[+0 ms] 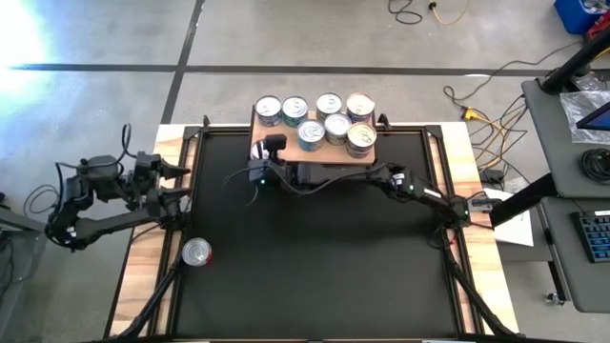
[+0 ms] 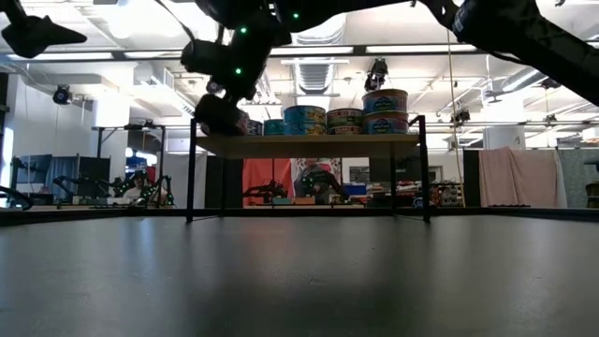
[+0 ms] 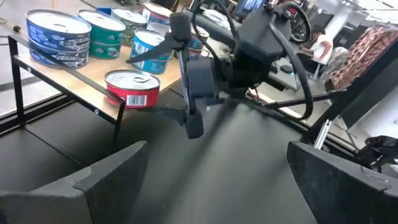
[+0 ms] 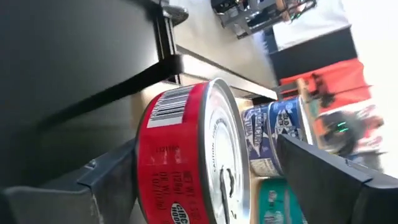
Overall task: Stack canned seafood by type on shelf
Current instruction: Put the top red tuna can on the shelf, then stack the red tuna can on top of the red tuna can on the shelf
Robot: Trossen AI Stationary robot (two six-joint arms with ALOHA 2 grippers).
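Resting on the shelf [image 3: 93,93] corner, the red tin [image 4: 186,162] sits between the right gripper [image 1: 264,150]'s open jaws; left gripper [image 1: 172,186] open, waiting over the desk's left edge.

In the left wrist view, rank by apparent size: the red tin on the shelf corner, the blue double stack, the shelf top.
1. Shelf top.
2. Blue double stack.
3. Red tin, single height, though nearer the camera.

The shelf [image 1: 367,155] stands at the desk's [image 1: 143,248] far edge, tins [image 1: 329,104] clustered on it; one tin [image 1: 196,252] lies alone near the desk's left edge.
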